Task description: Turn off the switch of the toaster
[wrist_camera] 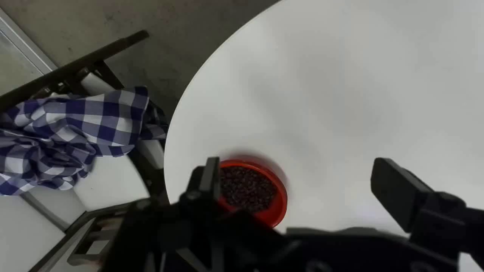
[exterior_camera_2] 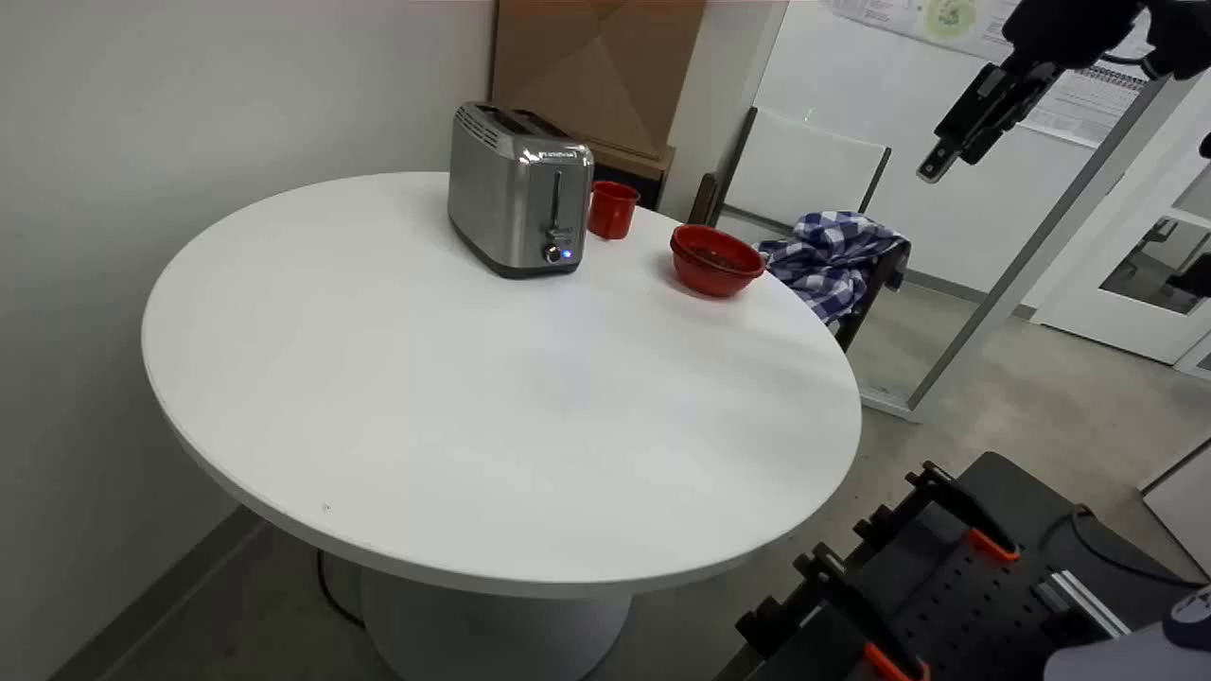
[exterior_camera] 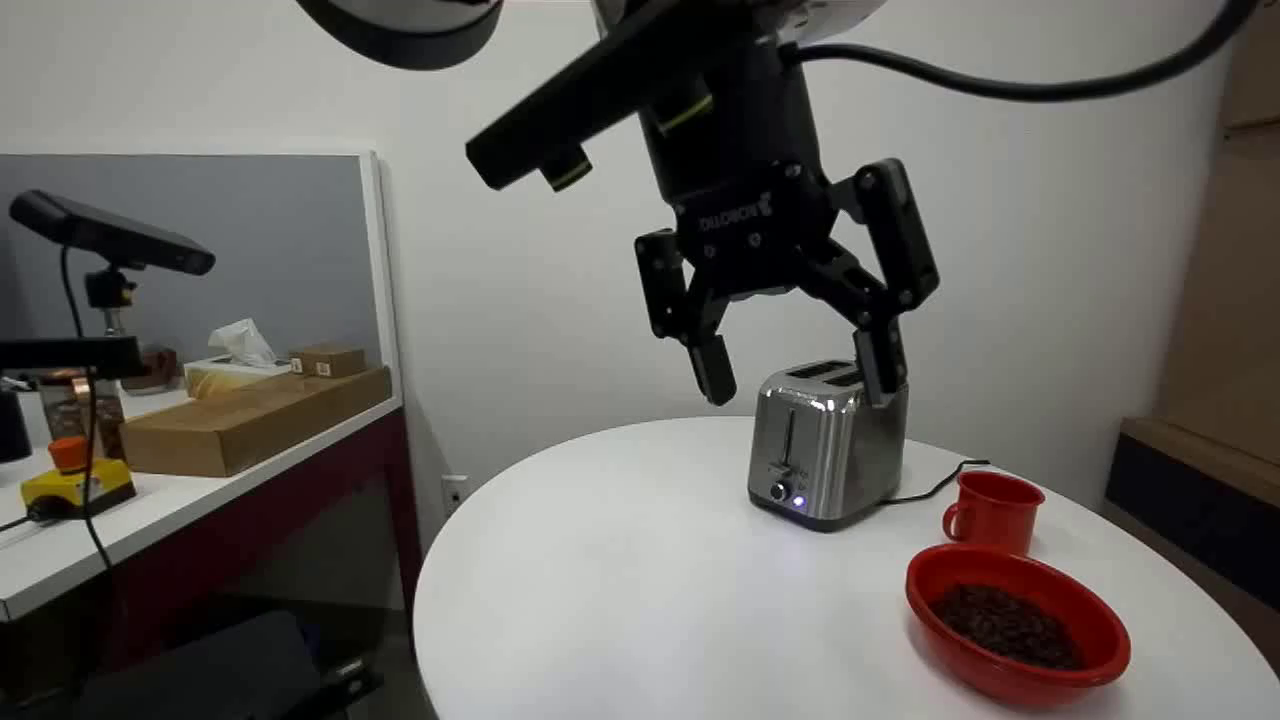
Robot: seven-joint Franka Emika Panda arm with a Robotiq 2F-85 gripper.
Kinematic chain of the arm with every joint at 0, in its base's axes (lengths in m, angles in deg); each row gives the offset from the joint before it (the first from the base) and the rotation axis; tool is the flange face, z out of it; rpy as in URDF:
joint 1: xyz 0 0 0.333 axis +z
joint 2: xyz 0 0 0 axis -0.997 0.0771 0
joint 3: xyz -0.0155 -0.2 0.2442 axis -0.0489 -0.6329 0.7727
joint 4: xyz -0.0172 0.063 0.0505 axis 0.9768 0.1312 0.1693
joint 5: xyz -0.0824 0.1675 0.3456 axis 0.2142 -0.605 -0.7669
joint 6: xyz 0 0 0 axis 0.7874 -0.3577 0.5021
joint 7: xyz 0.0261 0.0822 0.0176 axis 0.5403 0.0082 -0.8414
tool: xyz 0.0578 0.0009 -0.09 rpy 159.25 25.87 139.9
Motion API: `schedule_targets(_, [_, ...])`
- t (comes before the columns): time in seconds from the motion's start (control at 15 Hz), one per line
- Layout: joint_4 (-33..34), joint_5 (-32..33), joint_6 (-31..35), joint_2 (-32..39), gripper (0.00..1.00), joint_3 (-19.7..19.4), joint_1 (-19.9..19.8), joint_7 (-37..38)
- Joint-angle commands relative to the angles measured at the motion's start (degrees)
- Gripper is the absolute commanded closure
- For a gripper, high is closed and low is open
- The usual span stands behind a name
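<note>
Our black two-fingered tool (exterior_camera: 798,382) is spread, well apart from the boxy silver metal toaster (exterior_camera_2: 506,203) on the round white desk (exterior_camera_2: 473,426). Reaching in this wide, we may shove the toaster.

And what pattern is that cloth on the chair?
The cloth has dark blue and white checks; the wrist view shows it best.

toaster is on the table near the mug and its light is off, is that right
Not quite: the light is on, glowing bluish in both exterior views. The toaster is indeed on the table near the mug.
</note>
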Motion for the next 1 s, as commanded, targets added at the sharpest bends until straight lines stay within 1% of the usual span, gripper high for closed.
schedule_targets(0.0, [0.0,-0.4,-0.2,0.0,0.0,0.3,-0.2,-0.2])
schedule_targets(0.2, [3.6,-1.0,-1.4,4.7,0.0,1.6,0.8,0.7])
schedule_targets(0.4, [8.2,-1.5,-2.3,11.2,0.0,3.1,2.2,1.7])
schedule_targets(0.67, [14.8,0.2,-0.8,21.4,0.0,5.6,3.0,4.7])
schedule_targets(0.93, [20.9,0.3,1.1,30.7,0.0,6.3,5.2,3.5])
